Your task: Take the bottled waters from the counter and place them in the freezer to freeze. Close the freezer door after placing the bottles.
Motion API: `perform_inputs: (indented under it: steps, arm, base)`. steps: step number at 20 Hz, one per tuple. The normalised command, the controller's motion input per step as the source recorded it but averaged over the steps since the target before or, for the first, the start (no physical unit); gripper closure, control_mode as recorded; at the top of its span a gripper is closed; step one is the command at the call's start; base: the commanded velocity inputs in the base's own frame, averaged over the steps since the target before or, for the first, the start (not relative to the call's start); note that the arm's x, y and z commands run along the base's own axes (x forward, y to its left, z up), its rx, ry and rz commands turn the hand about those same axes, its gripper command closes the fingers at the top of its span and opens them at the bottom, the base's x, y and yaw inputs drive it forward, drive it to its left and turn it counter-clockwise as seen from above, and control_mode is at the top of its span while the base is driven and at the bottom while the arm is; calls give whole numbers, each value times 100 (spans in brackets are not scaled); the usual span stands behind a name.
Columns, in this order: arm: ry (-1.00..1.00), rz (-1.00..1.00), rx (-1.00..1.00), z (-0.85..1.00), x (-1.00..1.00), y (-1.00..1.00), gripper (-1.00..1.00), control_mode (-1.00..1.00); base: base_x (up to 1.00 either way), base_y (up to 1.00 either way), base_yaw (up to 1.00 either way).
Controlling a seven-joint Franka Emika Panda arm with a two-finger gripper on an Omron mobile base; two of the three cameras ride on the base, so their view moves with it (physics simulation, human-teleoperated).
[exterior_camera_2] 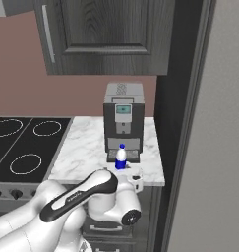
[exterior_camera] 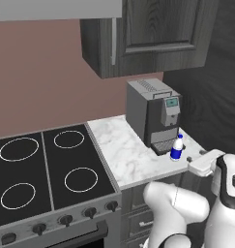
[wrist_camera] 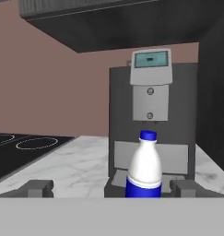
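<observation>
One of the bottled waters (exterior_camera: 176, 147) (exterior_camera_2: 121, 158) (wrist_camera: 144, 168), white with a blue cap and a dark blue lower band, stands upright on the white marble counter (exterior_camera: 124, 150) (exterior_camera_2: 86, 152), just in front of the coffee machine's drip tray. My gripper (exterior_camera: 196, 156) (exterior_camera_2: 136, 176) (wrist_camera: 112, 189) is level with the counter's front right corner, a short way in front of the bottle, and points at it. The jaws are open wide with nothing between them; in the hand view the bottle stands between the two fingertips but farther off. The tall light-grey freezer (exterior_camera_2: 214, 147) rises at the right; its door handle is out of view.
A grey coffee machine (exterior_camera: 153, 114) (exterior_camera_2: 123, 115) (wrist_camera: 152, 115) stands right behind the bottle. A black four-ring stove top (exterior_camera: 46, 169) (exterior_camera_2: 22, 142) lies left of the counter. Dark wall cabinets (exterior_camera: 148, 34) hang overhead, and a dark tall panel (exterior_camera_2: 177, 98) closes the counter's right end.
</observation>
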Motion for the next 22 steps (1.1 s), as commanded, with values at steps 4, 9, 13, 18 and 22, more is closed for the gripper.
perform_inputs:
  steps: [4, 9, 13, 18, 22]
  arm:
    - [0, 0, 0, 0, 19, 0, -100, -100]
    - [0, 0, 0, 0, 29, 0, -100, -100]
    - [4, 0, 0, -4, 32, 0, -100, -100]
    - [8, -2, 0, -13, 32, 0, -100, -100]
    - [3, -1, 0, -19, 28, 0, -100, -100]
  base:
    - [0, 0, 0]
    - [0, 0, 0]
    - [0, 0, 0]
    - [0, 0, 0]
    - [0, 0, 0]
